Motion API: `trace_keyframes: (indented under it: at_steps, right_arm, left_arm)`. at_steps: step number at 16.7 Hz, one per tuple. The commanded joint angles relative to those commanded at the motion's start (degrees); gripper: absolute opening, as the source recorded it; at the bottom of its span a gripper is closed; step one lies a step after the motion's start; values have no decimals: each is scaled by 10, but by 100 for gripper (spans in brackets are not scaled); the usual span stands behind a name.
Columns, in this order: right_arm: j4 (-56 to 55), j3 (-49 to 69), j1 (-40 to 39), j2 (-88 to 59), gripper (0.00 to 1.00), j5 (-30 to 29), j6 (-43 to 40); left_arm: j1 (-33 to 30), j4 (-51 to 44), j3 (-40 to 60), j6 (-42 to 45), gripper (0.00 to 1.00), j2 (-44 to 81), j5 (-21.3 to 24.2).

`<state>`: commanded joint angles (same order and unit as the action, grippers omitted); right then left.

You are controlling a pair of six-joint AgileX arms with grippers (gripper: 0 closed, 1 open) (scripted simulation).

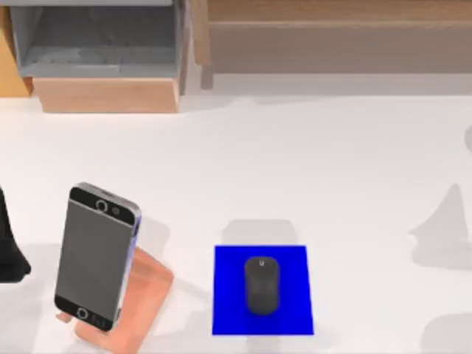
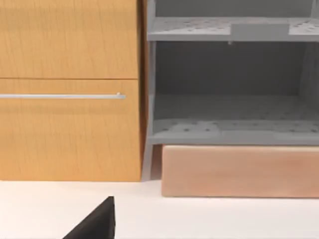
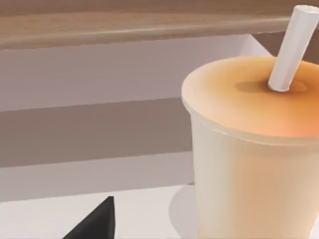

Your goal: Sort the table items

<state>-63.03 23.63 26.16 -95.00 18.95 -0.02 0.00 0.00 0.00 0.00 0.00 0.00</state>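
A black-framed smartphone (image 1: 94, 257) with a grey screen leans on the salmon-pink stand (image 1: 140, 295) at the table's front left. A dark grey mouse (image 1: 261, 285) lies in the middle of the blue mat (image 1: 228, 295), front centre. In the right wrist view a cream cup (image 3: 249, 164) with an orange-tinted lid and a white straw (image 3: 291, 47) stands upright on the table, close in front of my right gripper (image 3: 94, 224). My left gripper (image 1: 9, 251) is a dark shape at the left edge, beside the phone; a black part of it (image 2: 94, 224) faces the cabinet.
A wooden cabinet with a grey open shelf (image 1: 103, 51) stands at the back left, its drawer handle (image 2: 65, 96) and shelf (image 2: 229, 134) seen from the left wrist. A long wooden ledge (image 1: 332, 37) runs along the back. The white table (image 1: 332, 162) spreads wide.
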Motion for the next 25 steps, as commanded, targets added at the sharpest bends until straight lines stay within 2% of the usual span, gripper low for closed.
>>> trace_keyframes:
  at_steps: [5,9,16,25]
  right_arm:
    - [-156,80,33,-203,100,47,2]
    - [-230,129,30,-281,100,73,3]
    - [-239,137,29,-290,100,75,3]
    - [-198,204,5,-315,100,53,2]
  left_arm:
    - [0,0,0,0,100,0,0]
    - [0,0,0,0,100,0,0]
    - [0,0,0,0,100,0,0]
    - [0,0,0,0,100,0,0]
